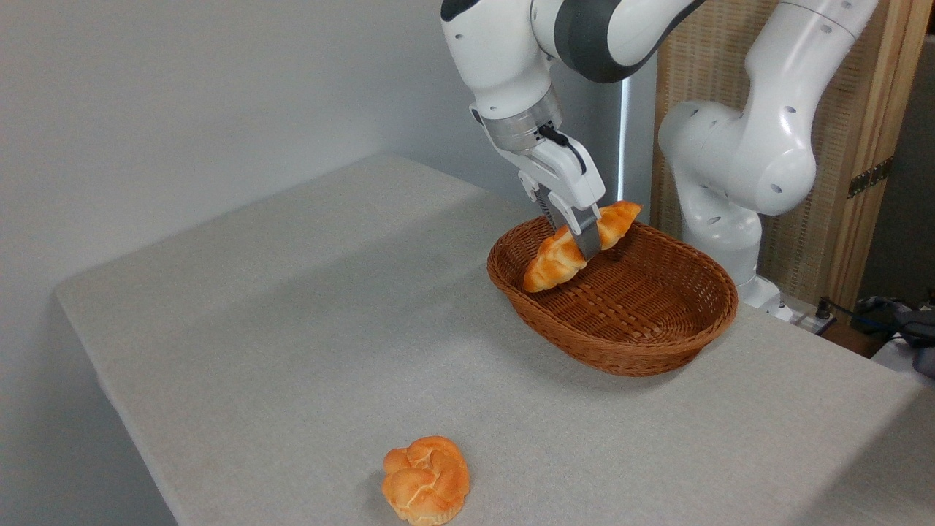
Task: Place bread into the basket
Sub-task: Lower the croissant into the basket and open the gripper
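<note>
So a round knotted bun (426,480) sits by itself near the front edge of the counter (292,329). Further right, the end effector (577,237) is clamped around the middle of the croissant (555,261), tilted above the wicker basket (643,351), over its left end.

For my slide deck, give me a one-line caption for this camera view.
Gripper holds the bread over the basket; a bun waits on the table.
</note>
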{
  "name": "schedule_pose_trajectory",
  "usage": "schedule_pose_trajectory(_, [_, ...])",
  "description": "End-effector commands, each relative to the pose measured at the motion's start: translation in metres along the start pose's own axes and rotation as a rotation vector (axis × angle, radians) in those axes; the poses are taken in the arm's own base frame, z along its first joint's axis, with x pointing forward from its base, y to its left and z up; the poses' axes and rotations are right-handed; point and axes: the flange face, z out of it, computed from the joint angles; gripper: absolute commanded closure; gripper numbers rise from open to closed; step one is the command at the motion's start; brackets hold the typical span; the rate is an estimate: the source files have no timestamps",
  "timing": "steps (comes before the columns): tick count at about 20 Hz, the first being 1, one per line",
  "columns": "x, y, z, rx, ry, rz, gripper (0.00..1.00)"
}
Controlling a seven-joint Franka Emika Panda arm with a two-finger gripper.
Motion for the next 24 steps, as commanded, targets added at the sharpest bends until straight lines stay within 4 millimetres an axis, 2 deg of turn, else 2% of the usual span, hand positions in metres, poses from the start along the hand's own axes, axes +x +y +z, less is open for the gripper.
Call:
schedule_pose_trajectory(1, [0.001,0.000,-0.001,0.009,0.027,0.010,0.00])
schedule_pose_trajectory(19, [0.003,0.007,-0.006,0.010,0.025,0.026,0.00])
schedule_pose_trajectory(21, [0.005,0.007,-0.021,0.033,0.047,0.030,0.00])
schedule_pose_trajectory(24, [0.005,0.006,-0.070,0.106,0.115,0.044,0.00])
